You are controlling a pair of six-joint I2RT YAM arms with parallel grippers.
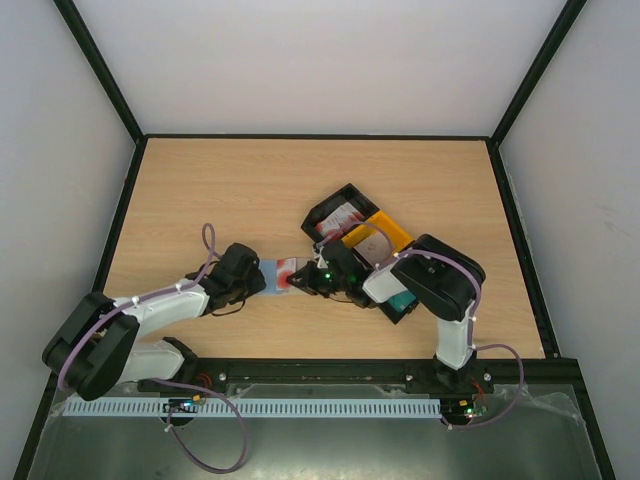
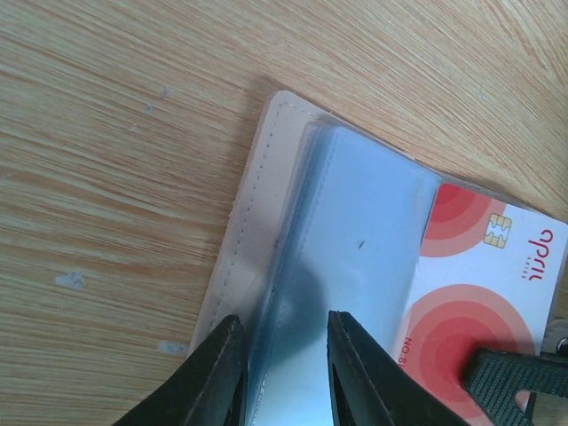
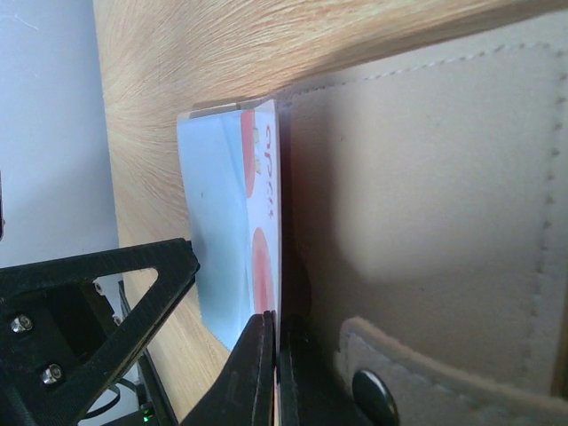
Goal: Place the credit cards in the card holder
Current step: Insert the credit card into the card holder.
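Note:
The card holder (image 2: 266,204) lies opened on the table, beige with a greyish-blue pocket (image 2: 364,257). A red-and-white credit card (image 2: 484,266) has its left edge tucked into that pocket. My right gripper (image 3: 277,324) is shut on the card's other end. The holder's beige flap (image 3: 426,195) with a snap fills the right of the right wrist view. My left gripper (image 2: 286,355) stands over the near end of the pocket, its fingers apart; I cannot tell whether they touch it. From above, the left gripper (image 1: 256,279), holder (image 1: 271,272), card (image 1: 290,272) and right gripper (image 1: 309,281) line up mid-table.
A black-and-yellow tray (image 1: 386,228) sits just behind the right arm, with a red-and-white card (image 1: 340,214) in its far compartment. Something teal (image 1: 403,300) shows under the right forearm. Black-framed walls bound the table.

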